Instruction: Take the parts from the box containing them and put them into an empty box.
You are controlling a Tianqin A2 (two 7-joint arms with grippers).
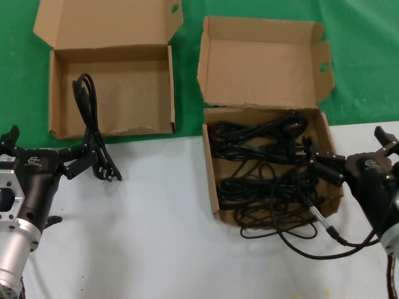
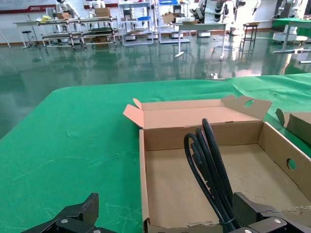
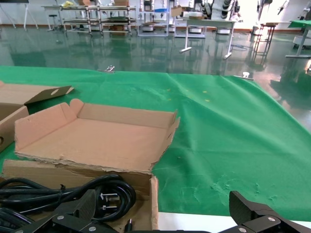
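The wide shallow box stands at the back left. One black cord bundle is draped over its ragged front edge, plug end on the white table. My left gripper is open just in front of that edge; in the left wrist view the bundle runs along the inside of one finger. The deeper box on the right holds several tangled cords. My right gripper is open at that box's right wall. The right wrist view shows a cord and plug beside one finger.
Both boxes have their lids folded open toward the back on green cloth. A thin robot cable with a metal connector loops on the white table in front of the right box.
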